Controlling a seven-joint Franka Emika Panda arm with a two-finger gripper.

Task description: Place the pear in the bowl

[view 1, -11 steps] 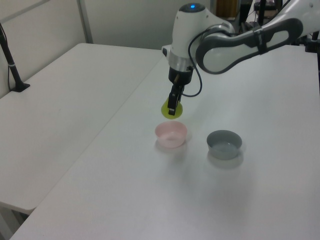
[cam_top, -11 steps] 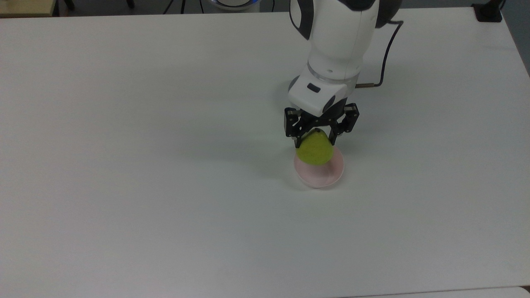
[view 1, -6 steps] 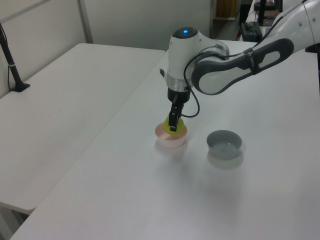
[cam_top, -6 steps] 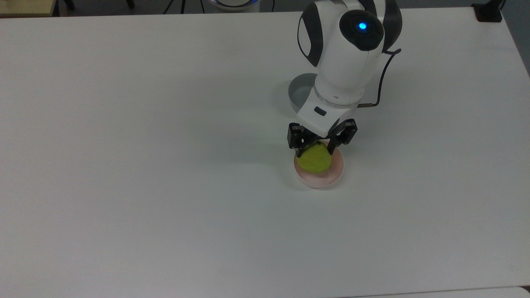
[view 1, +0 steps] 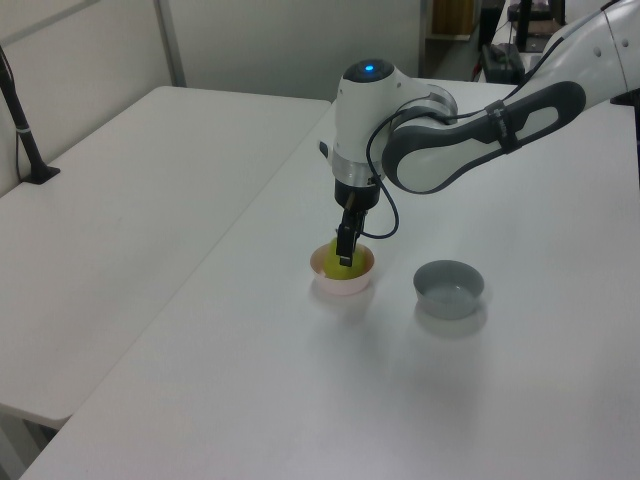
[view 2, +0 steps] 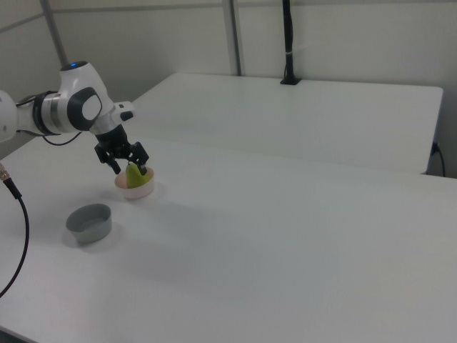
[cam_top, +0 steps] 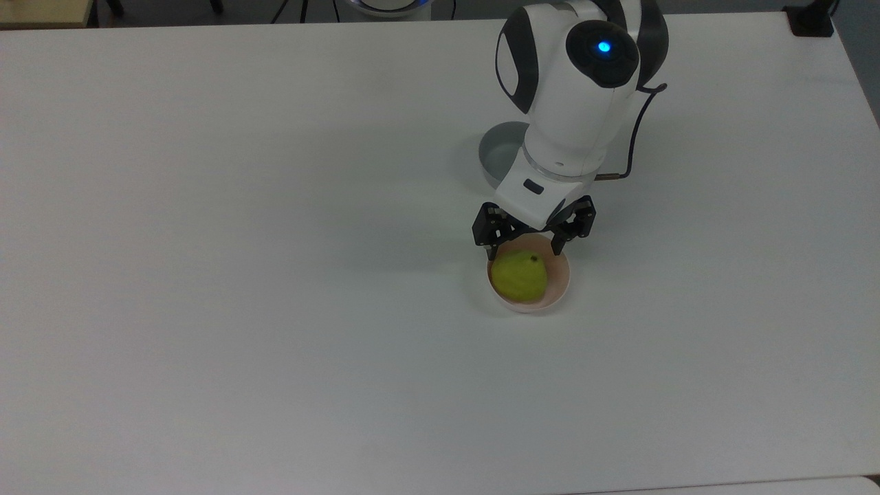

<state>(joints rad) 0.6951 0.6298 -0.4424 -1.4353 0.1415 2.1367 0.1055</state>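
The yellow-green pear (cam_top: 520, 276) rests inside the pale pink bowl (cam_top: 562, 284) on the white table, its dark stem spot facing up. My gripper (cam_top: 523, 252) hovers just above the bowl's far rim in the top view, open, its black fingers spread to either side of the pear's top and off its skin. From the left view the gripper (view 1: 345, 254) hangs right over the pear (view 1: 338, 269) and the bowl (view 1: 344, 285). The right view shows the pear (view 2: 135, 176) in the bowl (view 2: 136, 190) under the gripper (view 2: 131, 168).
A grey straight-sided bowl (cam_top: 496, 155) stands behind the pink one in the top view, partly under the arm; it is also seen in the left view (view 1: 449, 288) and the right view (view 2: 89, 221). A black cable (cam_top: 636, 110) runs from the wrist.
The gripper came down over the pink bowl with the pear, then its fingers spread and let go. The pear now sits lower, in the bowl.
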